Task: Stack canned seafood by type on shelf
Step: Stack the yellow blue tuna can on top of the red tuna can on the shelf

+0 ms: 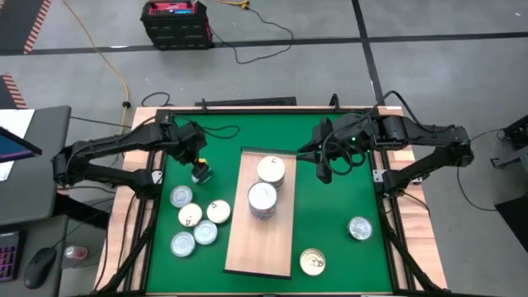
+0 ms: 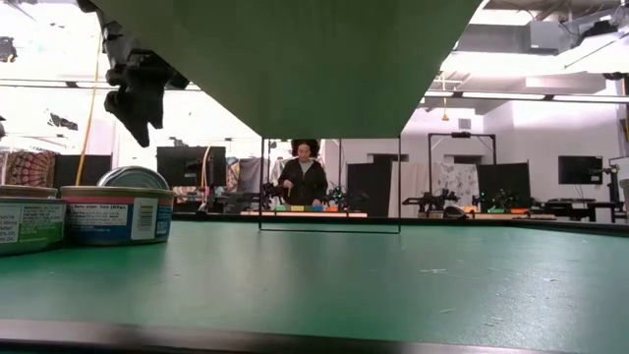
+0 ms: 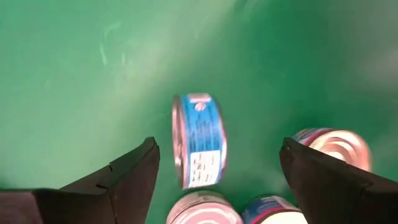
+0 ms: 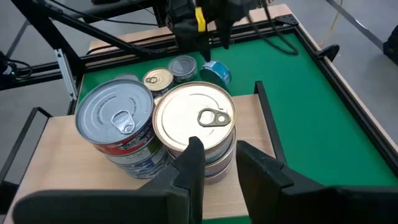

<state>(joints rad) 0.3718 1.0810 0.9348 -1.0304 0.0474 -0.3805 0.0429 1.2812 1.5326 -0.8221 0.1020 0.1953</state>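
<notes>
From above, you see your left claw (image 1: 199, 157) over the green mat (image 1: 330, 214) near its far left corner, with a blue tin (image 1: 201, 174) on its side just below it. Five more tins (image 1: 195, 216) sit clustered on the mat left of the shelf (image 1: 262, 247). The shelf lies mid-mat and carries two stacks of tins, a gold-topped one (image 1: 271, 169) farther back and a silver-topped one (image 1: 262, 199) nearer. Your right claw (image 1: 322, 169) hangs just right of the shelf's far end. Two loose tins rest right of the shelf, a silver one (image 1: 359, 228) and a gold one (image 1: 312, 261).

At worktop height, tins (image 2: 118, 211) stand at the left edge, and a person (image 2: 304, 177) stands in the room behind.

Your left wrist camera shows the fingers (image 3: 124, 180) spread wide and holding nothing, the blue tin (image 3: 199, 140) lying between them on the mat.

Your right wrist camera shows the right claw (image 4: 217, 158) narrowly parted, gripping nothing, just in front of the gold-topped stack (image 4: 196, 124), with the silver stack (image 4: 118, 121) touching it.
</notes>
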